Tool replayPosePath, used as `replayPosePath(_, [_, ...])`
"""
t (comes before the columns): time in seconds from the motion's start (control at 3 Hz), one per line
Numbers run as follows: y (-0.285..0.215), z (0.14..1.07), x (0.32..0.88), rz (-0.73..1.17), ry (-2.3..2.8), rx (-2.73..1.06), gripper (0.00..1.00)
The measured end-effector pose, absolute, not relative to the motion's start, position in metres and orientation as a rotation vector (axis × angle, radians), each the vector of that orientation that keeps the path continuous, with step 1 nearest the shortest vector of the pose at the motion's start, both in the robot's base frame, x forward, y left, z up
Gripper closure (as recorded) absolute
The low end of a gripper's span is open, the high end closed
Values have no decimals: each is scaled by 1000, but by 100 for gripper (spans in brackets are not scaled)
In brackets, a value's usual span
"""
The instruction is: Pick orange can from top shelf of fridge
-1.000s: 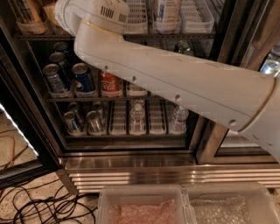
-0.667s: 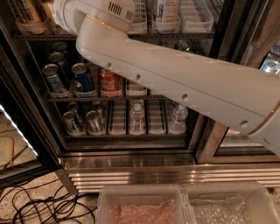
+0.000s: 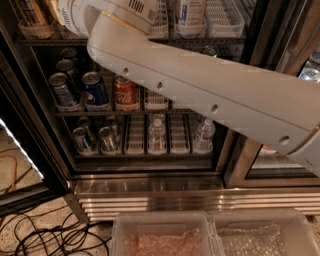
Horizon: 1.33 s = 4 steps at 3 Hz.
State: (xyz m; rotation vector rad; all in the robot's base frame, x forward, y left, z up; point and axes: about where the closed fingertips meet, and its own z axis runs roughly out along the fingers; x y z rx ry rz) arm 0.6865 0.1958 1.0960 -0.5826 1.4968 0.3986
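The orange can point(image 3: 31, 14), orange-gold with dark streaks, stands in a clear front cup point(image 3: 35, 31) at the far left of the top shelf point(image 3: 220, 22) of the fridge point(image 3: 200, 197). My white arm point(image 3: 200, 95) crosses the view from the right edge up to the top left. Its wrist point(image 3: 75, 15) is just right of the orange can. The gripper lies past the wrist beyond the top edge and is out of view. A white can point(image 3: 190, 12) stands further right on the top shelf.
The middle rack holds blue cans point(image 3: 95, 90) and a red cola can point(image 3: 125, 92). The lower rack holds silver cans point(image 3: 107, 139) and water bottles point(image 3: 156, 132). Black cables point(image 3: 45, 232) lie on the floor at the left. Clear plastic bins point(image 3: 160, 235) sit at the bottom.
My arm's wrist end has shifted slightly right and up at the top shelf. The cans and bottles have not moved.
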Motion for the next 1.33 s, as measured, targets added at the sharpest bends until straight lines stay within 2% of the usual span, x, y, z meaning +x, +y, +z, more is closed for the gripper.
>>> replayPosePath(1.33, [196,1093,674,454,1523,-607,100])
